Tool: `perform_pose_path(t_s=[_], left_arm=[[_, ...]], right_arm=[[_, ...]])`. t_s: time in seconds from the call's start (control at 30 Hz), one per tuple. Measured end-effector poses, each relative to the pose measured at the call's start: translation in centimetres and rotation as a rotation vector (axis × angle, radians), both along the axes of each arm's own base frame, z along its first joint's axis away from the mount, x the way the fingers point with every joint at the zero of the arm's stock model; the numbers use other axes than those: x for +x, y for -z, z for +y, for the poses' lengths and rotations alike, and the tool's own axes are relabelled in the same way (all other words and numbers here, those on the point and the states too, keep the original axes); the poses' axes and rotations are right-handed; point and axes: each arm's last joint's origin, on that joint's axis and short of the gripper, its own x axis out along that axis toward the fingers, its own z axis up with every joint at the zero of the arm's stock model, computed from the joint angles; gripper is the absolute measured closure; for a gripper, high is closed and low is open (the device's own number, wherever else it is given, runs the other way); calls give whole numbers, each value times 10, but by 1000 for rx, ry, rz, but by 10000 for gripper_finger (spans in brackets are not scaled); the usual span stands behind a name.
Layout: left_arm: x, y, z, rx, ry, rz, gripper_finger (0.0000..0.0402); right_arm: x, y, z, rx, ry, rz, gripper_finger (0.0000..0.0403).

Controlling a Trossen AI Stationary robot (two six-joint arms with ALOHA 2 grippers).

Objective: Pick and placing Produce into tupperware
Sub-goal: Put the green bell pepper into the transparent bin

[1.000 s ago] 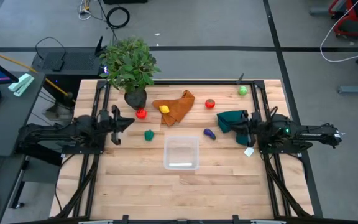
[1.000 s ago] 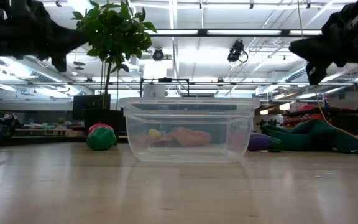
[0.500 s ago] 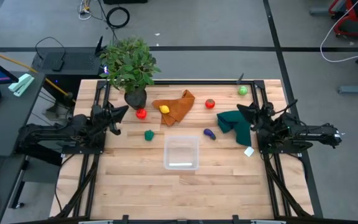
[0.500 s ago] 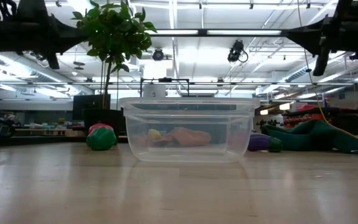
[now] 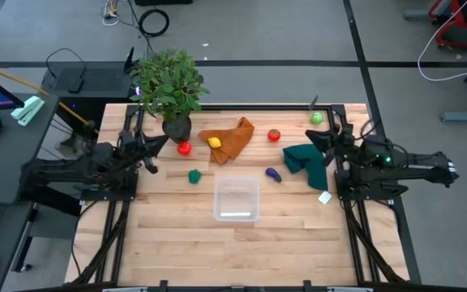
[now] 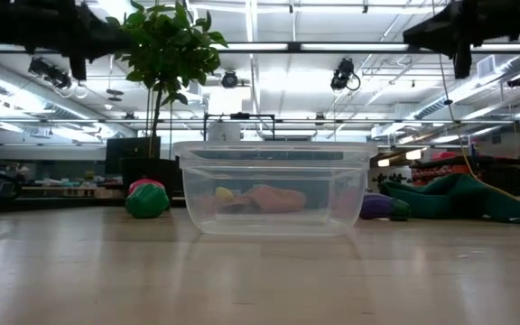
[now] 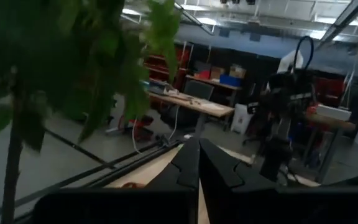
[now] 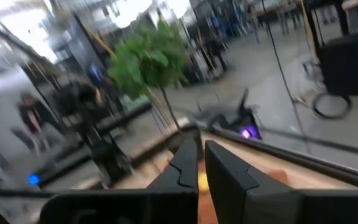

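The table (image 5: 177, 243) carries all task items, and none is yet picked; the step in hand is judged to be the approach, before any grasp. The tupperware (image 5: 237, 199) sits near the table centre and appears empty; all places below are given relative to it.

The potted plant (image 5: 167, 85) stands beyond it toward the far left corner. The left gripper (image 5: 157, 144) is raised to its left, close to the plant, with fingers nearly together and holding nothing. The right gripper (image 5: 313, 138) is raised to its right, above the dark green cloth (image 5: 306, 161), with the fingers shut and holding nothing.

The orange cloth (image 5: 232, 138) lies just beyond the tupperware, with the yellow piece (image 5: 214, 143) resting on it. Remaining produce:
- green piece (image 5: 194, 175), near its left side
- purple piece (image 5: 273, 173), near its right side
- red piece (image 5: 185, 148), beyond, by the plant pot
- red piece (image 5: 274, 135), beyond, to the right
- green piece (image 5: 317, 118), far right corner

The next move likely calls for widening the fingers and descending on a nearby piece. Plant foliage may crowd the left arm; cloth folds may snag the right.
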Motion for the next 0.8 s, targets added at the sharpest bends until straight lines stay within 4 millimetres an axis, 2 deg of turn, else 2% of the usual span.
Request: perform_pose_path(t_s=[0.23, 0.5, 0.63, 0.8], left_arm=[[17, -54, -1, 7, 73, 120, 391], [51, -107, 0, 25, 81, 187, 384], [68, -125, -1, 92, 80, 222, 378], [89, -129, -5, 152, 104, 286, 383]], right_arm=[[-1, -62, 0, -12, -2, 184, 402], [-17, -130, 2, 12, -32, 306, 402], [-26, -148, 2, 19, -36, 390, 402], [-31, -147, 3, 53, -31, 544, 402]])
